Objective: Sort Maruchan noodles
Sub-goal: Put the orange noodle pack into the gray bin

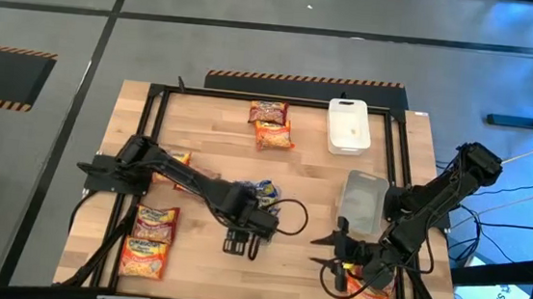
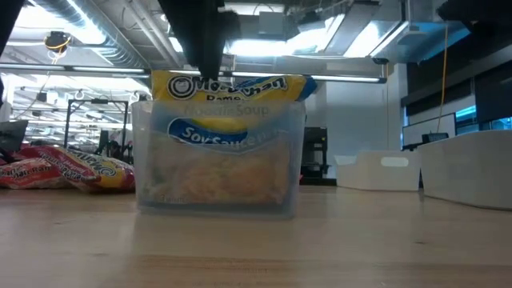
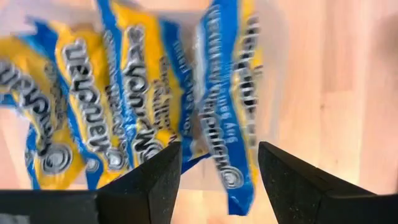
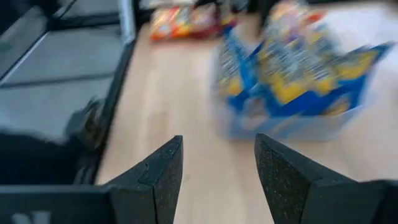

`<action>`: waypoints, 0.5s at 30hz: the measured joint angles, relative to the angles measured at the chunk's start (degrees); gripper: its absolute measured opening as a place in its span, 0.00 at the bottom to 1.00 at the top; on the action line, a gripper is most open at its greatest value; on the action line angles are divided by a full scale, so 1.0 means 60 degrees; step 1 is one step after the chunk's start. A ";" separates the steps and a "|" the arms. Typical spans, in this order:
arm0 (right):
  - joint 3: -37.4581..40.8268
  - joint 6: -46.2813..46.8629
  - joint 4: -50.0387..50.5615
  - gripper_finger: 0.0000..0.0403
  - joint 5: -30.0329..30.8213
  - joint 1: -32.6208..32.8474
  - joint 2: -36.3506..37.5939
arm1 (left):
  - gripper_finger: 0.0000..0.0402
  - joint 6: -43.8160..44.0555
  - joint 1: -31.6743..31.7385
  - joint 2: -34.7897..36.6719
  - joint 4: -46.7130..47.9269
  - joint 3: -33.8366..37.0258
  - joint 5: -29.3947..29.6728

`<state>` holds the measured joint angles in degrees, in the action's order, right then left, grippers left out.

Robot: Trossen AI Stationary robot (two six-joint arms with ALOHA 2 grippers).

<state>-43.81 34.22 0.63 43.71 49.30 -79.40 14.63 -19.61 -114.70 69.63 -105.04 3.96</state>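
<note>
Left gripper (image 1: 241, 245) hangs with fingers apart and empty over the blue-and-yellow noodle packets (image 3: 155, 93) standing in the clear bin (image 2: 218, 156) mid-table, right gripper (image 1: 338, 269) parted, empty near the front right; next, probably, fetching another loose packet.

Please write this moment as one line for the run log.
left gripper: open over blue-and-yellow noodle packets standing in clear plastic container | right gripper: open, empty, near table's right side | orange-and-yellow packets: loose on wooden table
</note>
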 joint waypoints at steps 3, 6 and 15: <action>0.0000 -0.0139 0.0014 0.45 0.0941 -0.0198 0.0004 | 0.51 -0.0291 -0.0055 0.0604 -0.0809 0.0752 0.0123; 0.0000 -0.0961 0.0021 0.45 0.1035 -0.0669 0.0004 | 0.51 -0.0589 -0.0048 0.1614 -0.2103 0.2078 0.0642; 0.0000 -0.3241 0.0631 0.45 -0.0838 -0.3858 0.0033 | 0.51 -0.1792 0.0545 0.5382 -0.8749 0.7853 0.1629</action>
<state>-43.81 14.77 4.41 38.68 26.15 -79.20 3.88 -16.34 -82.41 17.13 -57.92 13.73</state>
